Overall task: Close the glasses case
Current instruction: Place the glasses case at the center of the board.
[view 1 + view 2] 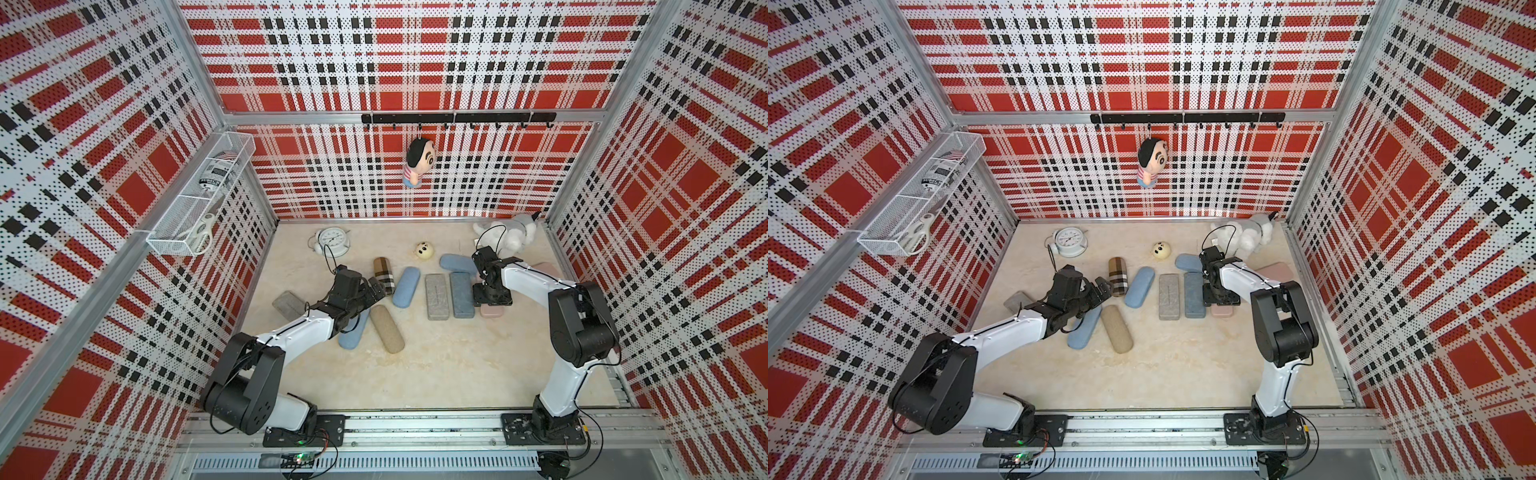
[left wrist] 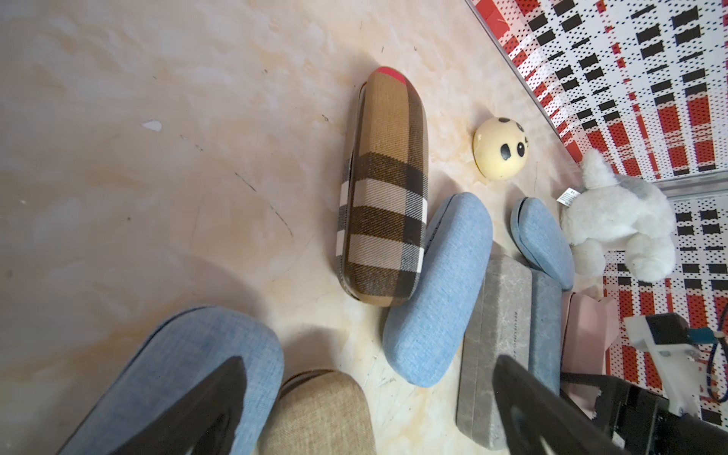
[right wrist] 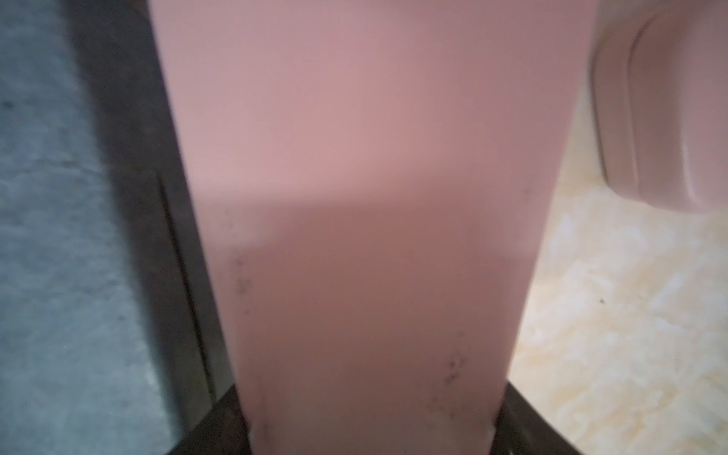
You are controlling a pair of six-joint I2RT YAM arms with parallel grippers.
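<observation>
Marbled beige tabletop [image 1: 457, 374] sits inside plaid walls. Right gripper [image 3: 370, 394] points down over the pink glasses case [image 3: 366, 157], its fingers [image 3: 220, 429] pressed against both long sides. The case lies right of centre, just beside a grey-blue case [image 1: 461, 295]. Left gripper [image 2: 368, 366] hovers, spread wide, over a blue case [image 2: 177, 342] and a tan case [image 2: 323, 413], near the plaid case [image 2: 386, 197].

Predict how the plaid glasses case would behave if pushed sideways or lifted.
The plaid glasses case keeps a smooth domed shape, so it is probably a stiff shell. Its rounded long sides suggest it may rock or roll if pushed broadside. The woven cover likely grips rather than slips.
</observation>
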